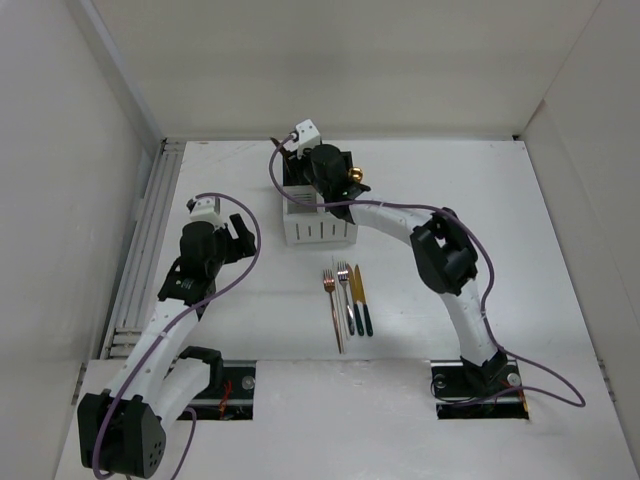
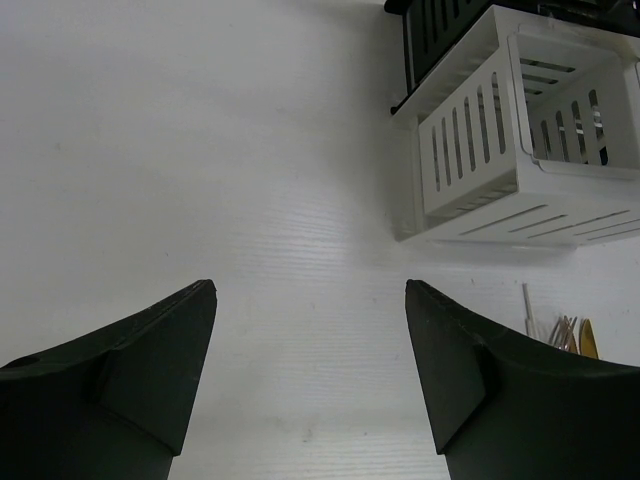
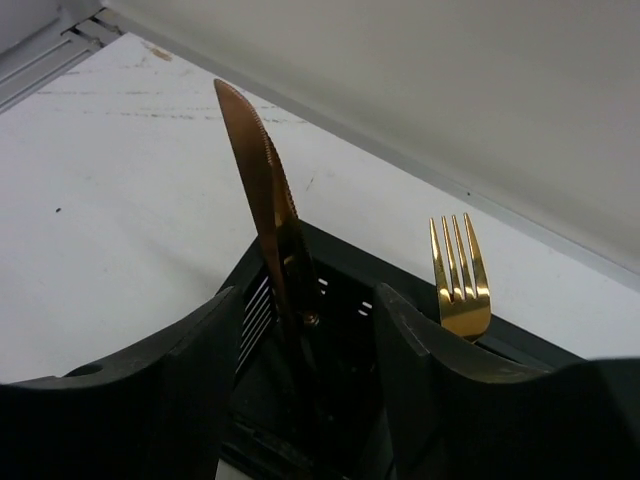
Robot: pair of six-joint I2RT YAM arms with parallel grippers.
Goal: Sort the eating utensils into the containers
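Observation:
The black container (image 3: 345,275) sits behind the white container (image 1: 318,228) at the back of the table. My right gripper (image 3: 305,300) is open just above its left compartment, its fingers either side of upright gold knives (image 3: 262,190) without touching them. A gold fork (image 3: 460,285) stands in the other compartment. More utensils (image 1: 347,295), some with gold heads and dark handles, lie side by side mid-table. My left gripper (image 2: 310,295) is open and empty over bare table left of the white container (image 2: 520,150). The utensil tips (image 2: 565,335) show at the right edge of the left wrist view.
White enclosure walls stand at the back, left and right, with a ribbed rail (image 1: 150,240) along the left edge. The right arm (image 1: 440,250) stretches diagonally across the table's middle. Purple cables loop beside both arms.

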